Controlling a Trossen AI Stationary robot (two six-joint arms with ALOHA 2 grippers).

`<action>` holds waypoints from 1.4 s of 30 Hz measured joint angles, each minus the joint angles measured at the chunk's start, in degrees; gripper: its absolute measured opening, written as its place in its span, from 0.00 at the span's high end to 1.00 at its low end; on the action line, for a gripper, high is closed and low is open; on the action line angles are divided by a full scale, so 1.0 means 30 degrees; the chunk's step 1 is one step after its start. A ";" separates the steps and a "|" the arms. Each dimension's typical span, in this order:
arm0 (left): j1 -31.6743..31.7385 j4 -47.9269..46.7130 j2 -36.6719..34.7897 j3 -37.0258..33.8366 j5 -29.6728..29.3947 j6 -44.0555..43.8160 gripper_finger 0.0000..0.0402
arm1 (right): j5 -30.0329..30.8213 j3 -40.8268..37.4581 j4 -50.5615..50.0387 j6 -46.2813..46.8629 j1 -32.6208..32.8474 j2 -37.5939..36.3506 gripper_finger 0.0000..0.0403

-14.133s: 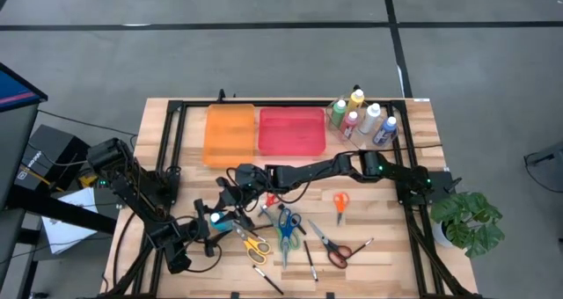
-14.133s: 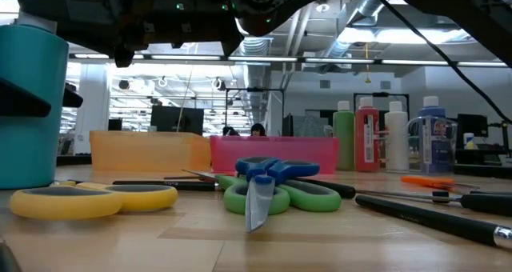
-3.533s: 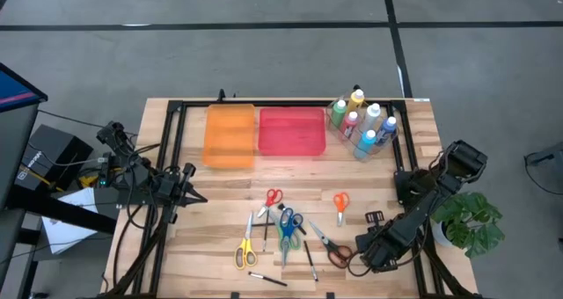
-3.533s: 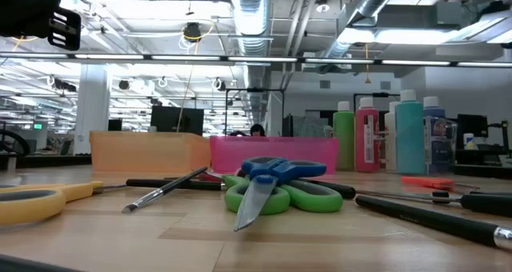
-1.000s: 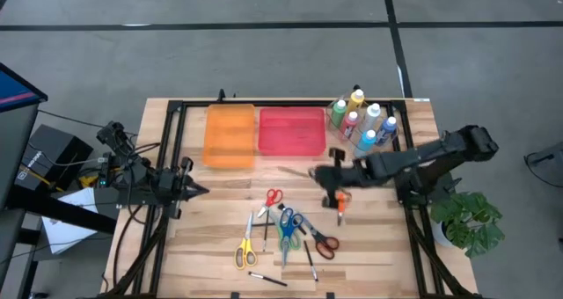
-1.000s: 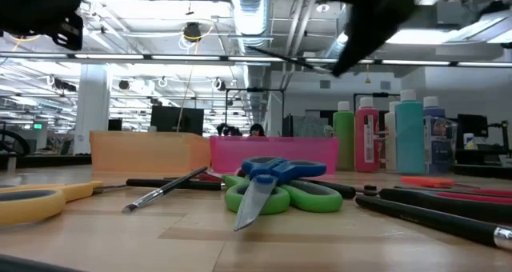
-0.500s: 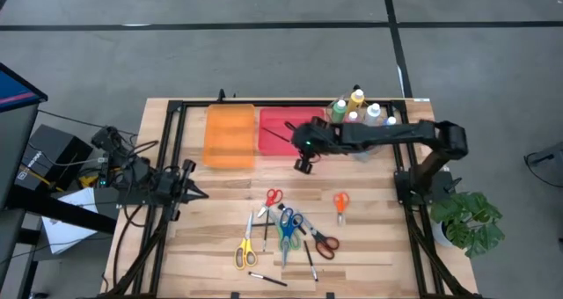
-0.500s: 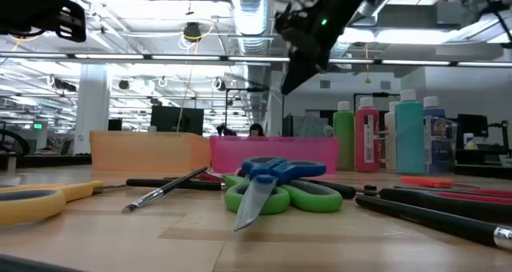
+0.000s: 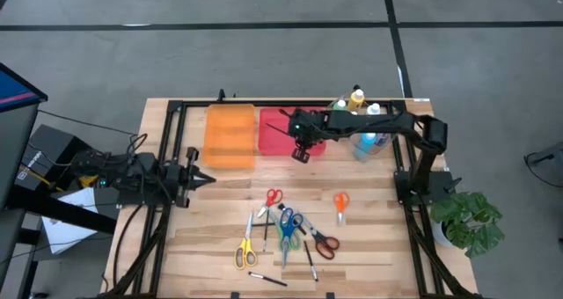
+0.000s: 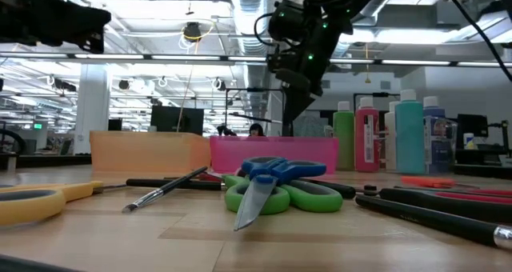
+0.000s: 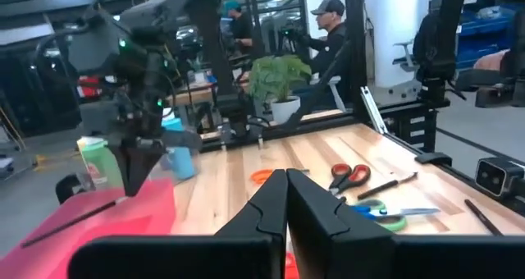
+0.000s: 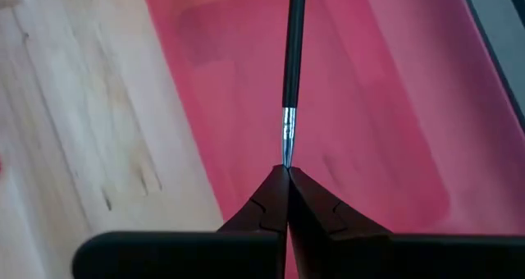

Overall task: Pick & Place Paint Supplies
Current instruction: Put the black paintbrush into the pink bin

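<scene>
The right gripper (image 9: 302, 151) hangs over the front edge of the pink tray (image 9: 283, 141), its fingers pinched together on the bristle end of a thin dark brush (image 12: 292, 61), which sticks out above the tray's floor. The left gripper (image 9: 205, 178) waits near the table's (image 9: 378, 246) left side, fingers together and holding nothing. Scissors (image 9: 284, 233) and more brushes lie on the wood nearer the front.

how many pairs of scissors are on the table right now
6, all lying on the wood in front of the trays: yellow scissors, small red scissors, blue scissors, green scissors, dark red scissors, orange scissors. None looks hidden.
</scene>
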 joint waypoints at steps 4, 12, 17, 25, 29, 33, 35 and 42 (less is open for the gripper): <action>0.1813 -0.0917 0.0000 -0.0021 0.1588 -0.1745 1.00 | -0.0029 -0.0001 -0.0091 -0.0374 -0.0390 -0.0045 1.00; 0.3713 0.1296 0.0197 -0.1559 0.3154 -0.2943 1.00 | -0.0530 -0.0007 0.0211 -0.0709 -0.1200 -0.0029 1.00; 0.3839 0.1479 0.0180 -0.1566 0.3204 -0.2971 0.99 | -0.1277 -0.0020 0.0321 -0.0757 -0.1459 -0.0029 1.00; 0.3837 0.1711 0.0193 -0.1566 0.3204 -0.3740 1.00 | -0.1982 0.0063 0.1472 -0.0936 -0.1882 0.1370 1.00; 0.3834 0.2101 0.0306 -0.1566 0.3192 -0.3756 0.99 | -0.1974 -0.0080 0.1222 -0.0991 -0.1946 0.2128 1.00; 0.3830 0.2344 0.0436 -0.1566 0.3169 -0.3862 0.99 | -0.1967 -0.0044 0.1031 -0.1245 -0.1946 0.2194 1.00; 0.3818 0.2432 0.0490 -0.1566 0.3169 -0.3871 0.99 | -0.1967 -0.0044 0.1182 -0.1245 -0.1946 0.2200 1.00; 0.3815 0.2544 0.0554 -0.1566 0.3162 -0.3871 0.99 | -0.1960 -0.0044 0.0928 -0.0801 -0.2159 0.2200 0.98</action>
